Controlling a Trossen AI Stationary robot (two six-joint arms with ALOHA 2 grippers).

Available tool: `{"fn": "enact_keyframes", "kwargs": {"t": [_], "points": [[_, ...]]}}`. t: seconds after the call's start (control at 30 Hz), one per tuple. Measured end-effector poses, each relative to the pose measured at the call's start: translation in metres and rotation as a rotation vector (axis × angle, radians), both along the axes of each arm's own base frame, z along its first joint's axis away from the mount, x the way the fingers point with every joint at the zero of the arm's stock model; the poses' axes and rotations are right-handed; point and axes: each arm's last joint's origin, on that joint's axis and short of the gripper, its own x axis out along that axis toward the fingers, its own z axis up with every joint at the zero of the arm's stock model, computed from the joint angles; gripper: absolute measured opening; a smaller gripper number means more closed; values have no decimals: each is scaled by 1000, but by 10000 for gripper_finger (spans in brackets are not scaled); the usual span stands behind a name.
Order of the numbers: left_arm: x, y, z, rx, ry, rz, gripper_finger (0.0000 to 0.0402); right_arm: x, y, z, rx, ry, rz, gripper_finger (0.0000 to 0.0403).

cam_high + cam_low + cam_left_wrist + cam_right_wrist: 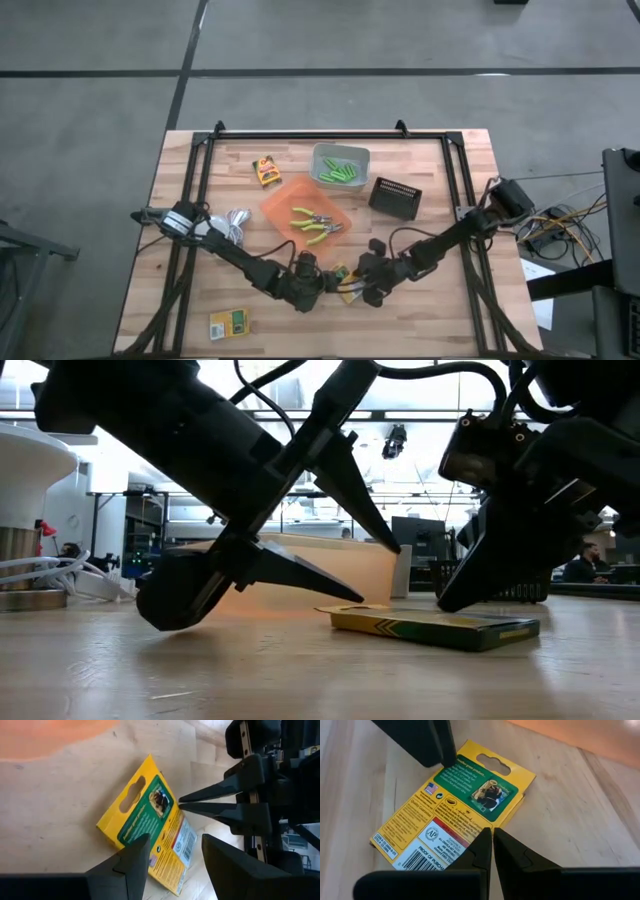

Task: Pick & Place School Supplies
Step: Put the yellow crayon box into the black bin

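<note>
1. A yellow-and-green box (452, 817) lies flat on the table's (450, 310) near half, printed back up with its barcode showing, right between the two grippers.
2. The left gripper (172, 857) hovers just over it with fingers partly open, one tip above the box's edge, gripping nothing.
3. The right gripper (491, 847) faces it from the other side, fingers pressed tight together and empty, tips down at the box's edge; whether they touch it is hard to tell.
4. In the low view the box (430, 626) sits flat on the wood, the left gripper's (375, 575) fingers partly open above one end.
5. Just behind the grippers, the orange bin (285, 205) holds the two green-handled tools (315, 224).
6. Behind that, a grey bin (322, 155) carries the lime-green sticks (342, 172); a black basket (395, 197) stands beside it.
7. A second box (266, 170) lies near the table's far side, a third (229, 323) at the near left corner.
8. A white round thing with coiled cable (236, 224) rests by the left arm.
9. The surface is pale butcher-block wood in a black frame, on a grey floor.
10. Across the table, a bright workshop room with ceiling lights; a person (585, 565) sits far off at the right.
</note>
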Motion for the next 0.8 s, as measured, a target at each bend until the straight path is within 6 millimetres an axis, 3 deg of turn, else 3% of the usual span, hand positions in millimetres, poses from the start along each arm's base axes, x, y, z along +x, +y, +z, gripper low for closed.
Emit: {"fn": "enact_keyframes", "kwargs": {"t": [0.8], "points": [[0, -6, 1, -71, 34, -104, 186, -5, -3, -6, -2, 79, -36, 18]]}}
